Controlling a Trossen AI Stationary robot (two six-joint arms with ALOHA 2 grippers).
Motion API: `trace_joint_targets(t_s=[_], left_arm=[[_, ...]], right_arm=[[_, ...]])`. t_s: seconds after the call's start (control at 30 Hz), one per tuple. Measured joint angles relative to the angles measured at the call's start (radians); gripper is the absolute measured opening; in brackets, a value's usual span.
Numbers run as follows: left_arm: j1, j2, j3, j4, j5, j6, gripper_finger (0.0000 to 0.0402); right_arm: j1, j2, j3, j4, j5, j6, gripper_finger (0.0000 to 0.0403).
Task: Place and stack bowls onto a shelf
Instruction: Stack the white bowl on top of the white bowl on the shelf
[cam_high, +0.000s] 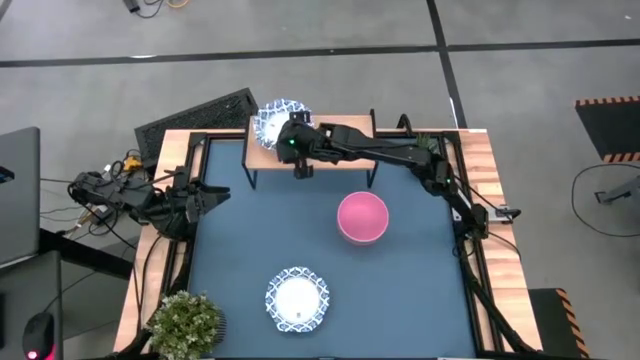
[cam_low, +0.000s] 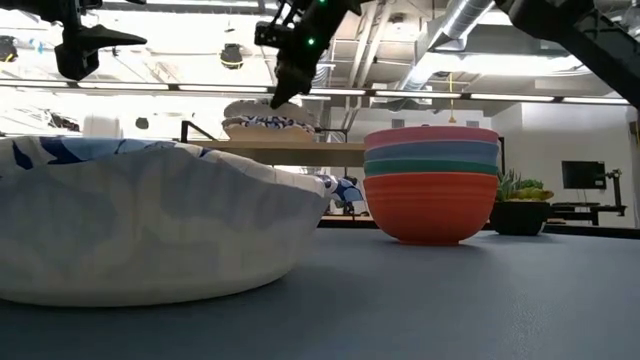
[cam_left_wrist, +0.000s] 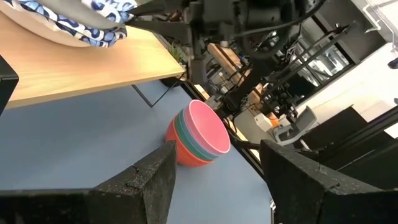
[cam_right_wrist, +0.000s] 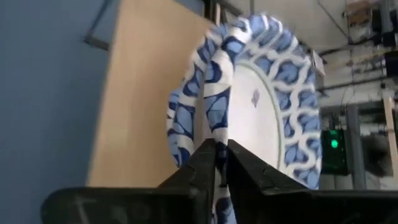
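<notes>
**Bowl meets shelf at the far edge of the tabletop**

Bowls dominate the scene — one white with a blue patterned rim (cam_high: 272, 122) sits on the left end of the shelf (cam_high: 340, 140), a low rack with a pale wooden board and thin black legs at the far side of the blue tabletop (cam_high: 240, 250). The right tool (cam_high: 293, 148) reaches across from the right, its two dark fingers (cam_right_wrist: 205, 163) clamped together on that bowl's rim; the right wrist view shows the rim pinched between them, the glossy white interior and looping blue pattern tilted above the wood.

Near the middle of the tabletop stands a nested stack of plain bowls (cam_high: 362, 217) — pink on top, then lavender-blue, green and red at the base, as the low view shows (cam_low: 432, 183). Their walls are smooth and rounded, each rim showing as a coloured band above the next.

A second white bowl with a blue rim (cam_high: 297, 299) rests alone near the front edge, nothing in it. A small potted plant (cam_high: 186, 322) with bushy green leaves stands at the front left corner.

The left tool (cam_high: 205, 196) waits over the left side of the tabletop, its fingers spread apart and holding nothing.
</notes>
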Motion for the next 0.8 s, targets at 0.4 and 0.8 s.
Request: trace_joint_targets(t_s=[0.4,0.8], left_arm=[[0.0,0.0,0.0,-0.002,-0.004,0.016,0.0213],[0.0,0.0,0.0,-0.003,0.011,0.016,0.0213]], right_arm=[[0.014,-0.002,0.001,-0.017,-0.007,-0.003,0.0175],[0.17,-0.164,0.015,-0.108,0.021,0.086,0.0251]])
